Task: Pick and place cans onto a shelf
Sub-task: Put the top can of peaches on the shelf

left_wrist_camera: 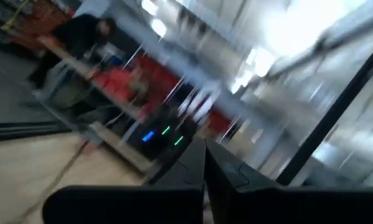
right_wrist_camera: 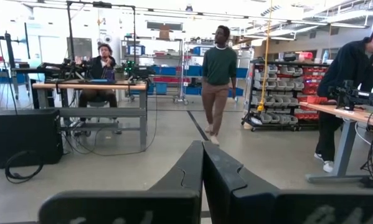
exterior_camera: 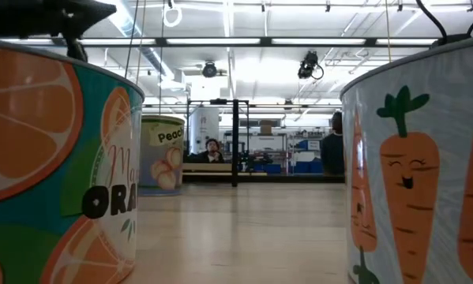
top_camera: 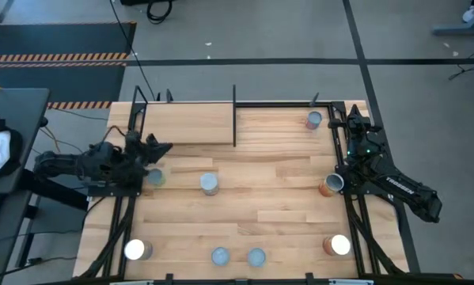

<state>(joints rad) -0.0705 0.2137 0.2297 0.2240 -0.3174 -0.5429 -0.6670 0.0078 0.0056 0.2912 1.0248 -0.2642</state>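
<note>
- Overhead, the left gripper (top_camera: 164, 147) sits at the table's left edge, fingers pressed together on nothing, pointing toward the shelf (top_camera: 185, 123).
- Just beside that gripper stands a blue-grey can (top_camera: 154, 177), upright, round top facing up.
- Farther out, the right gripper (top_camera: 352, 115) rests near the table's far right corner, fingers also pressed together and empty.
- Every can stands upright with its long axis vertical: one mid-table (top_camera: 210, 184), one at the far right (top_camera: 313, 120), one orange-brown (top_camera: 331, 185) beside the right arm.
- Four more line the near edge: a bright-topped can at left (top_camera: 134, 250), two blue-grey ones (top_camera: 220, 256) (top_camera: 256, 256), and one at right (top_camera: 338, 245).
- The shelf, a light-wood board in black rods at the far left, holds no cans.
</note>
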